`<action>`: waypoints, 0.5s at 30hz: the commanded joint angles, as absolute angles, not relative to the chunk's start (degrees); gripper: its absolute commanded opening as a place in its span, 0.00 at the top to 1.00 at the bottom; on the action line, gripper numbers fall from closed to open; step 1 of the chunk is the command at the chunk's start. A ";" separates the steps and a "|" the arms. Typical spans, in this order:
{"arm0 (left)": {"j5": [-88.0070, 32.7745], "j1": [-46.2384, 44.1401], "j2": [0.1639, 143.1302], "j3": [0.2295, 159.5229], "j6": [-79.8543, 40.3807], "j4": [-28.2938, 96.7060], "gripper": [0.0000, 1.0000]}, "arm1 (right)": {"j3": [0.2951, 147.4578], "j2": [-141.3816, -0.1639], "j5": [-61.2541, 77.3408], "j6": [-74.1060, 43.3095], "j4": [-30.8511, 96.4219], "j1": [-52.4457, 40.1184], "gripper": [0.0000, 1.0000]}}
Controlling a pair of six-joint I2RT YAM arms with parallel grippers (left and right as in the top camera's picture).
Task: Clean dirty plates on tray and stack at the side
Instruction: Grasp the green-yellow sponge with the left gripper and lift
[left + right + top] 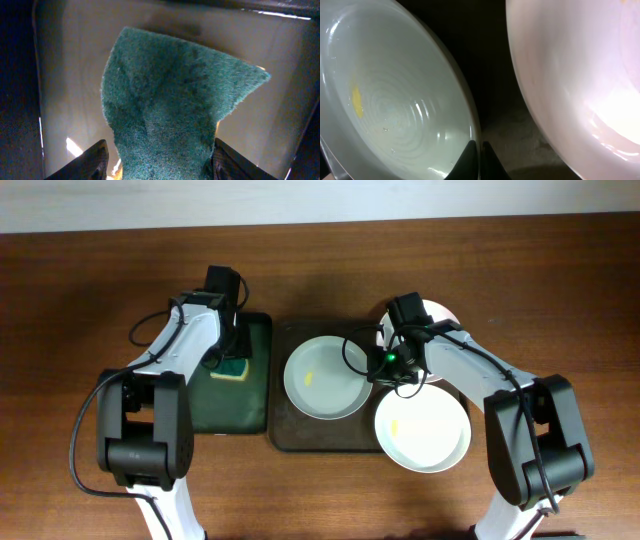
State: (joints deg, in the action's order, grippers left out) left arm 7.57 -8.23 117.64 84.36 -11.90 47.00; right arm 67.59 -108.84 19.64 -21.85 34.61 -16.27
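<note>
Overhead: left pincer point(161, 159) closes around sponge point(170, 90) in green tray point(215, 405), I'd guess ready to scrub. Right pincer point(480, 149) closed on rim of smeared plate point(325, 378) on brown tray point(300, 430), probably to steady it.

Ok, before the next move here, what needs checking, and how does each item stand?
1. Sponge sits between the fingers of the left gripper: ok. Firm hold: not yet.
2. Right gripper shut, at the rim of the centre plate: ok.
3. Centre plate clean: not ok, there is a yellow smear inside.
4. Front plate fully on the brown tray: not ok, it overhangs the tray's edge.
5. Third plate clean: cannot tell, mostly hidden under the right arm.
</note>
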 commanded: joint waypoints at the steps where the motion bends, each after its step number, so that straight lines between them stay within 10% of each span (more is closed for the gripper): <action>1: 8.43 -8.10 118.41 83.61 -13.28 46.61 0.41 | 67.33 -109.51 20.36 -21.28 34.68 -16.14 0.96; 7: 8.43 -8.10 118.41 83.61 -13.26 46.06 0.85 | 67.33 -109.51 20.36 -21.28 34.68 -16.14 0.96; 12: 8.43 -8.08 118.39 83.64 -13.23 46.33 0.95 | 67.33 -109.51 20.36 -21.28 34.70 -16.14 0.96; 15: 8.45 -7.92 118.34 83.64 -13.23 47.00 0.47 | 67.33 -109.51 20.38 -21.28 34.72 -16.14 0.96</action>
